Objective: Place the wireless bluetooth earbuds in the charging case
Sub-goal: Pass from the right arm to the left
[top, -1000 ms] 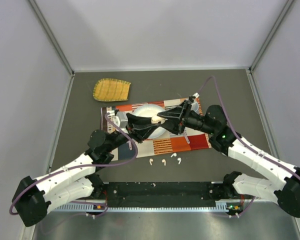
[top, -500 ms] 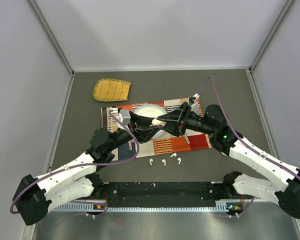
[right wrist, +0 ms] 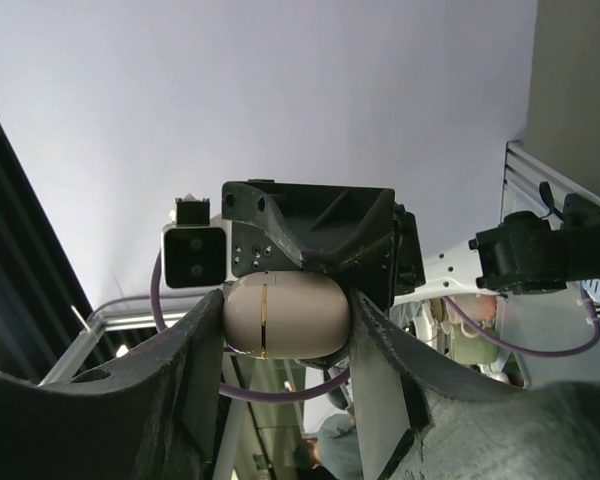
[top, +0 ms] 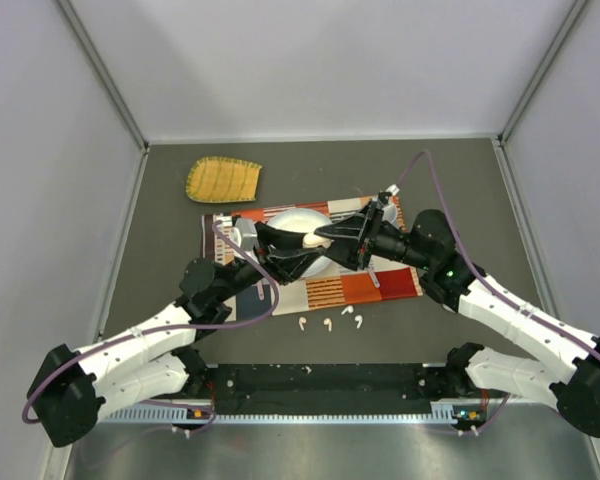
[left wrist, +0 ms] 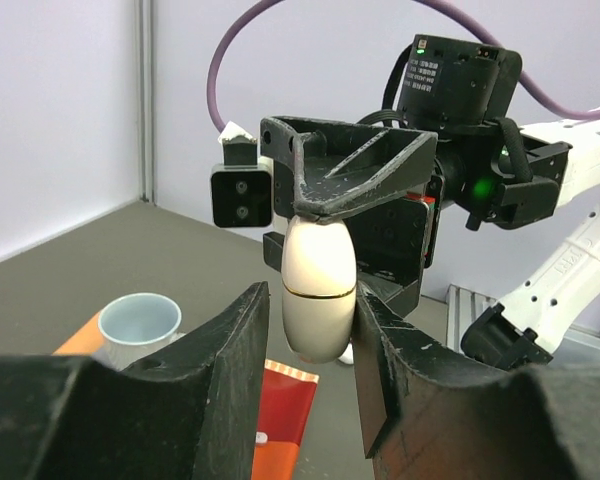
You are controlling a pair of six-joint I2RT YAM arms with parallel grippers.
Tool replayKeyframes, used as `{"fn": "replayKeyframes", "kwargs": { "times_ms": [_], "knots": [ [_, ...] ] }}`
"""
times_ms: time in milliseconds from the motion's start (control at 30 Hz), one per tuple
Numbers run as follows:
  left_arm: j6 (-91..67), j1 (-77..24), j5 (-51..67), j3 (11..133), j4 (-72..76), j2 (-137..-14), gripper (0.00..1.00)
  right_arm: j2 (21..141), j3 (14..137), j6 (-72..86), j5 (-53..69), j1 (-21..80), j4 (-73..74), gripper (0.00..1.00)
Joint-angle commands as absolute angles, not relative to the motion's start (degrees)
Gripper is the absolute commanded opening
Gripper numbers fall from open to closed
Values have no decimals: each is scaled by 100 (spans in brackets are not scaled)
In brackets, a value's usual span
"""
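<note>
The charging case is a white egg-shaped shell with a thin gold seam, closed and held in the air over the plate. My right gripper is shut on it; in the right wrist view the case fills the gap between the fingers. My left gripper faces it from the left. In the left wrist view its jaws stand either side of the case, with a narrow gap on the left side. Several tiny white earbuds lie on the grey table in front of the placemat.
A striped orange-and-red placemat carries a white plate and a small pale blue cup, which also shows in the left wrist view. A yellow woven mat lies at the back left. Grey walls enclose the table.
My left gripper has opened a little wider, staying about where it was. The right gripper and the case have hardly moved. The earbuds lie where they were.
</note>
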State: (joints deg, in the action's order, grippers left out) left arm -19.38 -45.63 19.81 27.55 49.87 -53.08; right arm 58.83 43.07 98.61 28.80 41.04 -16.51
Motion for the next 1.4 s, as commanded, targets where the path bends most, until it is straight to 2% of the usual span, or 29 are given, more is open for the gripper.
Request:
{"fn": "replayKeyframes", "kwargs": {
  "times_ms": [0,200,367,667,833,933,1000,1033,1167,1367],
  "knots": [
    [-1846,-4623,1881,2742,5651,-5405,43,5810,4280,10028,2979,4166,-2127,16],
    [-1863,-4684,1890,2751,5757,-5554,43,5810,4263,10063,2971,4157,-2171,16],
    [-1854,-4746,1793,2725,5958,-5651,36,5801,4210,10090,2953,4175,-2180,16],
    [-1688,-4887,1749,2777,6038,-5792,35,5713,4140,10099,2892,4166,-2057,16],
    [-1652,-4931,1732,2777,6100,-5845,24,5713,4113,10099,2883,4166,-2074,16],
    [-1635,-4948,1679,2760,6117,-5819,21,5713,4131,10064,2883,4175,-1987,17],
    [-1635,-4957,1679,2760,6108,-5818,25,5687,4157,9994,2848,4166,-1873,17],
    [-1635,-4957,1687,2768,6082,-5810,32,5669,4175,9924,2830,4166,-1759,17],
    [-1635,-4966,1679,2786,6021,-5792,39,5651,4175,9905,2804,4166,-1784,17],
    [-1661,-4957,1635,2795,6021,-5810,40,5660,4148,9923,2812,4166,-1793,17]
  ]
}}
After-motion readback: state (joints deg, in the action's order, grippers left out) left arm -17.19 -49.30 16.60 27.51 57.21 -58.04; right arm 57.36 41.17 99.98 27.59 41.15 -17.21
